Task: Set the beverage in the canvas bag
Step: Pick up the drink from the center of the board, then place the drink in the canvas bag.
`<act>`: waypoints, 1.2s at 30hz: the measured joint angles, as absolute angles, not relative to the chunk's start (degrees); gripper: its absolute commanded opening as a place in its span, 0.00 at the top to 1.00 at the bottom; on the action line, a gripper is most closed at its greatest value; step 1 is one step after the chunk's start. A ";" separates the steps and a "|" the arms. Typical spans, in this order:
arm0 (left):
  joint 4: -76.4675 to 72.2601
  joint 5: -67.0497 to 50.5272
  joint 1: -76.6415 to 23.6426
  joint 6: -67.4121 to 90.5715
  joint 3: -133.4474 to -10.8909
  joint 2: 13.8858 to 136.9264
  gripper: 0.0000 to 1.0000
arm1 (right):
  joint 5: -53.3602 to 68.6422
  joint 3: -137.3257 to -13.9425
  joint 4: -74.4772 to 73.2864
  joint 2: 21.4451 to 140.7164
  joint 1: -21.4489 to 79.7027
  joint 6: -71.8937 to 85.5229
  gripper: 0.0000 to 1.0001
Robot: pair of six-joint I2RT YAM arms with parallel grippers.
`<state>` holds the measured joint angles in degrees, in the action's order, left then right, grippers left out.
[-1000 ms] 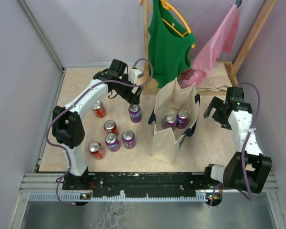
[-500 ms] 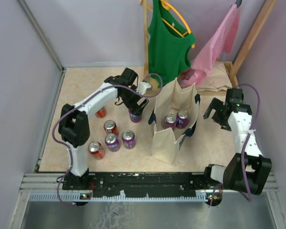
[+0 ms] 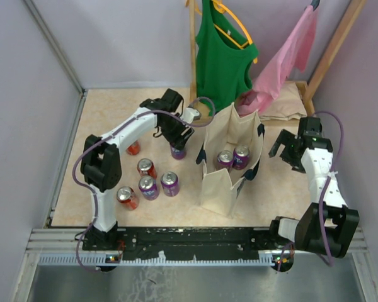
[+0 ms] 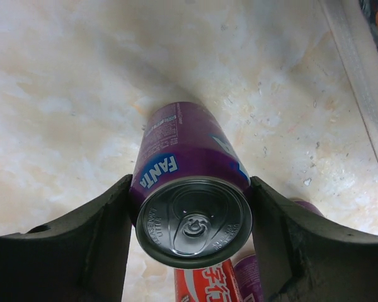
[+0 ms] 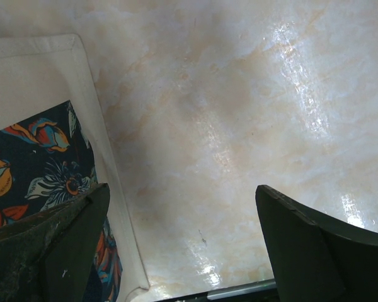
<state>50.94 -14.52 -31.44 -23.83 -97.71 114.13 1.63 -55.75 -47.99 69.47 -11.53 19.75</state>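
Observation:
A purple Fanta can (image 4: 192, 189) stands upright on the tabletop, just left of the canvas bag (image 3: 232, 126). My left gripper (image 4: 190, 211) is over the purple Fanta can (image 3: 177, 151), and both dark fingers (image 4: 107, 233) press against its sides. The bag stands open, cream with dark handles, and two purple cans (image 3: 225, 158) sit inside it. My right gripper (image 3: 288, 150) hovers to the right of the bag. In the right wrist view this gripper (image 5: 183, 214) is open over bare tabletop, holding nothing.
Several loose cans stand on the left: red ones (image 3: 133, 148) (image 3: 146, 167) (image 3: 126, 197) and purple ones (image 3: 148, 187) (image 3: 169, 183). A green tank top (image 3: 223, 56) and a pink garment (image 3: 283, 60) hang on a wooden rack behind the bag. The bag's side with a floral print (image 5: 38, 157) stands by the right gripper.
My left arm came down over the purple Fanta can, and its jaws narrowed onto the can's sides. The right arm stayed put.

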 measured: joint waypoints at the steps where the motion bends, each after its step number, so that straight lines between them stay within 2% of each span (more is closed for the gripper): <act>1: 51.53 -14.26 -31.29 -23.79 -98.83 114.30 1.00 | 1.63 -55.75 -47.97 69.43 -11.53 19.75 0.01; 5: 49.69 -14.39 -30.30 -22.13 -107.24 114.52 1.00 | 1.65 -55.75 -47.97 69.38 -11.53 19.75 0.01; 9: 36.99 -17.56 -28.97 -20.99 -113.89 112.14 1.00 | 1.80 -55.46 -47.86 69.36 -11.55 19.77 0.01; 14: 29.02 -21.78 -30.33 -19.88 -124.31 111.20 1.00 | 1.87 -54.96 -47.70 69.17 -11.55 19.77 0.01; 19: 25.91 -26.48 -37.08 -19.57 -123.09 107.61 1.00 | 1.93 -53.58 -47.53 67.81 -11.55 20.05 0.01; 25: 31.81 -35.22 -44.77 -23.66 -122.39 107.22 1.00 | 2.46 -52.51 -47.55 67.33 -11.55 20.21 0.01; 36: 42.30 -38.20 -44.49 -33.41 -117.67 107.28 1.00 | 2.79 -52.27 -47.40 67.07 -11.55 20.18 0.01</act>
